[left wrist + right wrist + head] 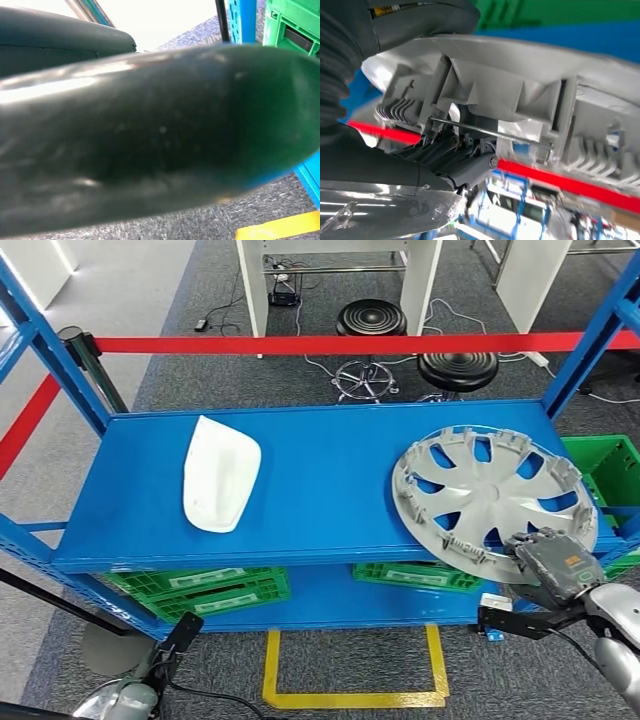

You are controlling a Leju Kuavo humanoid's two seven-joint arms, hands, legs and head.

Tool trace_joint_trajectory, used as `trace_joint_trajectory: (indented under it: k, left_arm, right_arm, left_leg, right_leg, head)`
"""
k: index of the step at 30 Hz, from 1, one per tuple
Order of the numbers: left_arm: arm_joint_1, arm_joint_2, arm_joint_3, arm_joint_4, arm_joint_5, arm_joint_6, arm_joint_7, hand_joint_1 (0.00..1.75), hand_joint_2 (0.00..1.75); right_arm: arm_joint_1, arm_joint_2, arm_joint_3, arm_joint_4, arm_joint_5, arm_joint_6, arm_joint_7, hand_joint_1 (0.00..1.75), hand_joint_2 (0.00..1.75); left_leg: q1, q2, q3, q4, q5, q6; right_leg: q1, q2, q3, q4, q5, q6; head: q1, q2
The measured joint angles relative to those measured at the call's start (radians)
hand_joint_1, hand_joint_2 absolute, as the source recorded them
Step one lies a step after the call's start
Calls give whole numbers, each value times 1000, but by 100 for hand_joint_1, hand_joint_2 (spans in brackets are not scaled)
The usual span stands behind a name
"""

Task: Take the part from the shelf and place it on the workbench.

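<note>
A grey wheel cover [483, 495] lies inner side up at the right end of the blue shelf board [324, 490], its near rim jutting over the front edge. My right hand [555, 565] grips that near rim. In the right wrist view the dark fingers lie over the ribbed rim [501, 85] and the thumb reaches under it. A white moulded part [219, 475] rests on the left half of the board. My left arm [124, 698] hangs low at the front left; how its hand is held is hidden.
Green crates [211, 590] sit on the lower shelf, and another green crate [615, 470] stands at the right. Blue uprights [53, 355] frame the shelf. Red barrier tape [324, 343] and black stools [456, 370] lie behind. Yellow floor marking [355, 698] is below.
</note>
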Motion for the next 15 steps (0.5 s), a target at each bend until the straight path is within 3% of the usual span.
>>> trace_joint_trajectory:
  k: [2,3,5,7,11,12,13,15]
  left_arm:
    - [1,0,-2,0,3,2,0,0,0]
    - [3,0,-2,0,5,4,1,0,0]
    - [10,0,-2,0,6,7,3,0,0]
    - [14,2,-2,0,7,10,5,0,0]
    - [21,5,-2,0,8,15,7,0,0]
    - [24,5,-2,0,8,16,8,0,0]
    - [27,5,-2,0,8,17,8,0,0]
    - [30,6,-2,0,8,18,9,0,0]
  right_arm:
    - [-6,-9,11,-41,20,-14,10,175,175]
    - [-9,-13,17,-61,32,-24,14,175,175]
    - [-11,-18,30,-102,60,-46,24,175,175]
    - [-12,-21,44,-142,90,-67,35,175,175]
    - [-16,-23,79,-197,144,-94,50,175,175]
    - [-16,-23,91,-207,159,-99,52,175,175]
    - [-18,-23,102,-216,172,-105,54,175,175]
    - [-25,-23,121,-233,189,-115,59,175,175]
  left_leg:
    - [0,1,43,-100,31,7]
    - [-1,1,50,-119,31,12]
    - [-2,0,50,-126,32,24]
    - [2,0,51,-130,36,37]
    - [2,0,53,-131,35,48]
    - [2,0,53,-130,34,47]
    - [2,0,55,-130,33,46]
    - [4,-1,59,-128,29,39]
  right_leg:
    - [4,1,-5,4,1,9]
    - [5,2,-7,4,2,14]
    - [4,2,-10,0,5,25]
    - [2,0,-26,29,-17,34]
    - [2,-1,-133,263,-124,42]
    - [1,-1,-144,285,-124,43]
    - [1,-1,-135,267,-105,44]
    - [-3,-1,-71,142,-44,47]
  head:
    - [2,0]
    - [2,0]
    - [2,0]
    - [5,0]
    - [10,0]
    - [11,0]
    - [11,0]
    - [11,0]
